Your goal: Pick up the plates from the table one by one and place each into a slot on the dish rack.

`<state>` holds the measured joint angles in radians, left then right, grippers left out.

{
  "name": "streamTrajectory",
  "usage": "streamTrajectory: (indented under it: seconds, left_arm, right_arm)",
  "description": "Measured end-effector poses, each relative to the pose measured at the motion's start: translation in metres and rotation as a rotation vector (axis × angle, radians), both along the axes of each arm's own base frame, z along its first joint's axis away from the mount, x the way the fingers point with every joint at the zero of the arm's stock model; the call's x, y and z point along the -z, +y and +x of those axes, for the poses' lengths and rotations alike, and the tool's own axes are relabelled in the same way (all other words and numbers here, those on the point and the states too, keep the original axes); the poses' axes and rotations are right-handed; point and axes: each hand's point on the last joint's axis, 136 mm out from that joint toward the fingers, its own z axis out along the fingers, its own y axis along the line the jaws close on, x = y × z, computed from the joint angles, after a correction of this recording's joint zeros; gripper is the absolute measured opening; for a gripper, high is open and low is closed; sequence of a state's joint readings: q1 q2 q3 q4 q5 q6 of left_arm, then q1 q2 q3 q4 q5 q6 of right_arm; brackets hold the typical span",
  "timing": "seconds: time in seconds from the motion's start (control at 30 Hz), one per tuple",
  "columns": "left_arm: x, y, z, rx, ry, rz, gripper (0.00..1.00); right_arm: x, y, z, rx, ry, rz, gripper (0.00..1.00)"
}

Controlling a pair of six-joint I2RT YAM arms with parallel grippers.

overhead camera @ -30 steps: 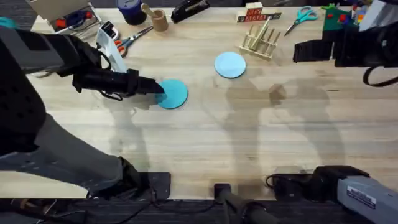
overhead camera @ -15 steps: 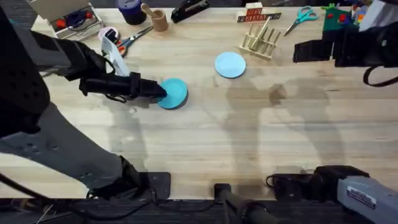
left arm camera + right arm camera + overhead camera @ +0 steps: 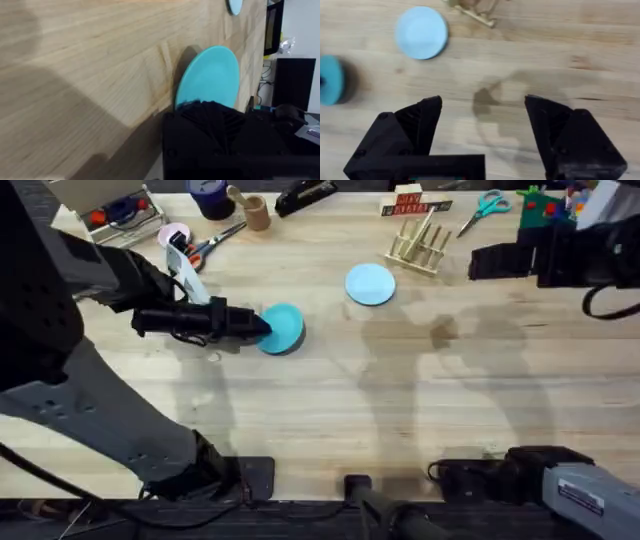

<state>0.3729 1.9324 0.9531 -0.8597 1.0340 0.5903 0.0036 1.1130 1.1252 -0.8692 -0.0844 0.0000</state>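
Turquoise plate (image 3: 282,329) on table (image 3: 400,400), left-centre, its edge clamped in left gripper (image 3: 258,328). Paler plate (image 3: 370,284) lies flat just beside dish rack (image 3: 418,246). Right gripper (image 3: 482,120) spread wide, empty, above table.

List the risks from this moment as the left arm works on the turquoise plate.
1. The left end effector sits at the very edge of the turquoise plate, which looks tilted up off the table in the left wrist view; with so little of the rim held, it may slip and drop.
2. The dish rack is small and far across the table, with the light blue plate beside it; a carried plate could knock either.
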Motion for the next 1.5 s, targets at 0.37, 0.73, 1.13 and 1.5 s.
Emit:
streamTrajectory:
  seconds: [0.37,0.73,1.13,1.5]
  left_arm:
    - [0.000,0.000,0.000,0.000,0.000,0.000,0.041]
    - [0.000,0.000,0.000,0.000,0.000,0.000,0.041]
    - [0.000,0.000,0.000,0.000,0.000,0.000,0.041]
    - [0.000,0.000,0.000,0.000,0.000,0.000,0.041]
  right_arm:
    - [0.022,0.067,0.005,-0.118,0.146,0.295,0.996]
    - [0.047,0.169,0.033,-0.325,0.177,0.435,0.996]
    - [0.110,0.268,0.032,-0.413,0.290,0.509,0.987]
    - [0.127,0.302,0.033,-0.425,0.295,0.557,0.977]
